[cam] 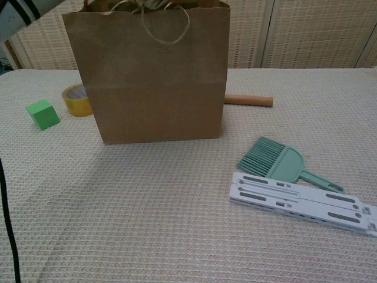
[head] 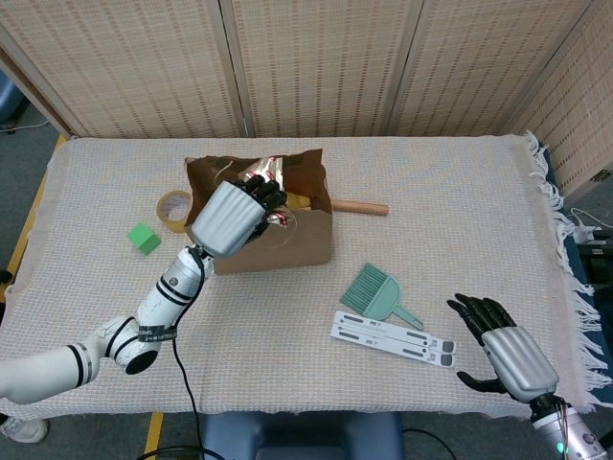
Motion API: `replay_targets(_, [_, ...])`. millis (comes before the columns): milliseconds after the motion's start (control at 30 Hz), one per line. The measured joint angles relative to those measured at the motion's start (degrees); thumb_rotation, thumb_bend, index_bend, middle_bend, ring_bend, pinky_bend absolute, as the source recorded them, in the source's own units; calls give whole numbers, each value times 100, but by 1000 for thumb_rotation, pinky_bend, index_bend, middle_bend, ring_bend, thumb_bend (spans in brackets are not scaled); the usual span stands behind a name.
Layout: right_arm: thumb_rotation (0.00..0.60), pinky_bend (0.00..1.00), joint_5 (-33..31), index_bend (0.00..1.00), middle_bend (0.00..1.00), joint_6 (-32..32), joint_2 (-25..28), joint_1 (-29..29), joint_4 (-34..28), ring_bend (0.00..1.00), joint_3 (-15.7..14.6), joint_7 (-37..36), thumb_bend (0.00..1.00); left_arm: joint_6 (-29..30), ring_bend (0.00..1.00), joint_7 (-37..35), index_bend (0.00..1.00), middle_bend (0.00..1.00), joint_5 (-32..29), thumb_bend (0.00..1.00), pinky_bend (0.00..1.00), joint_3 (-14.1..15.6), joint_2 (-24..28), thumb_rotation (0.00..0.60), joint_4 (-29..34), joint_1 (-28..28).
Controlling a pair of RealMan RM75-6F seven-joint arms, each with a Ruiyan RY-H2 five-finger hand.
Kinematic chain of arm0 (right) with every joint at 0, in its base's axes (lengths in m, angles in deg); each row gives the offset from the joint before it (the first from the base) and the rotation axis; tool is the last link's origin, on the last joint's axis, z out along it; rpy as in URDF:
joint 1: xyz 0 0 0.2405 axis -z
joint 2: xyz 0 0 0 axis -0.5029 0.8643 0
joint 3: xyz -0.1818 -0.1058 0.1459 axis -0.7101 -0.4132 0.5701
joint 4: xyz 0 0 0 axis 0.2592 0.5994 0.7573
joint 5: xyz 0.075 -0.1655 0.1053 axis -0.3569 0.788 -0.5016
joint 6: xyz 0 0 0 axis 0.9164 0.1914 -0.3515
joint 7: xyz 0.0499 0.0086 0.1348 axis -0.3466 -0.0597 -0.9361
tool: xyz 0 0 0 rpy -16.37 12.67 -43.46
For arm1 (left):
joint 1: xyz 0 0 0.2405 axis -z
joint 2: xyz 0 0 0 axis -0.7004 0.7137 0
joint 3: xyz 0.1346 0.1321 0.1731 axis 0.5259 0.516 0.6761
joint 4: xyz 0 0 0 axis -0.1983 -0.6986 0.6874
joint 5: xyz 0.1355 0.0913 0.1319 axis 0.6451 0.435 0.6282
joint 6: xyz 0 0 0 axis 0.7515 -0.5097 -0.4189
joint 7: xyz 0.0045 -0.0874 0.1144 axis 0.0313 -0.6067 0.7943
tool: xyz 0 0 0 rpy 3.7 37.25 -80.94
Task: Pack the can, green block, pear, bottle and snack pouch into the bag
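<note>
Snack pouch [head: 269, 175] clutched in left hand [head: 233, 215] over bag [head: 287, 241] mouth, right hand [head: 508, 353] empty, fingers spread

A table [head: 460, 182] draped in a cream woven cloth fills the frame. Upper centre stands a brown paper bag [cam: 150, 76]. At its left lie a yellow tape roll [cam: 76, 100] and a green block [cam: 42, 114]; at its right, a wooden dowel [cam: 248, 99]. Lower right lie a green hand brush [cam: 277, 162] and a grey slotted bracket [cam: 300, 203].

pear [head: 300, 200] hidden inside bag, bag [cam: 147, 76] top cropped
</note>
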Motion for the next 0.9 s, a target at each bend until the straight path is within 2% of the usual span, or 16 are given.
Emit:
replay_targets(233, [600, 0, -145, 0, 0, -66, 22, -50, -15, 0, 52, -30, 97, -242, 650, -113, 662, 697, -57, 688, 777, -68, -245, 600, -416, 304])
replay_targets(333, [600, 0, -198, 0, 0, -85, 22, -60, -9, 0, 63, -28, 98, -349, 581, -100, 614, 623, -22, 615, 724, 8, -349, 600, -572, 396])
replay_targets(433, [600, 0, -261, 0, 0, -124, 18, -80, 1, 0, 75, -16, 98, -476, 372, -25, 453, 421, -65, 491, 528, 71, -413, 600, -630, 440])
replay_targets(500, [600, 0, -294, 0, 0, -153, 16, -93, 7, 0, 80, -7, 98, -535, 175, 58, 283, 224, -127, 421, 356, 97, -438, 600, -632, 450])
replay_targets(600, [600, 0, -322, 0, 0, -175, 14, -107, 18, 0, 88, -11, 97, -553, 27, 151, 125, 53, -281, 391, 226, 92, -492, 600, -597, 444])
replay_targets(733, [600, 0, -328, 0, 0, -165, 17, -109, 15, 0, 98, -20, 97, -479, 0, 254, 11, 0, -481, 378, 138, -10, -547, 600, -511, 425])
replay_targets(900, [600, 0, -293, 0, 0, -151, 18, -101, 9, 0, 90, -16, 97, -382, 0, 333, 0, 0, -615, 376, 123, -94, -529, 600, -347, 387])
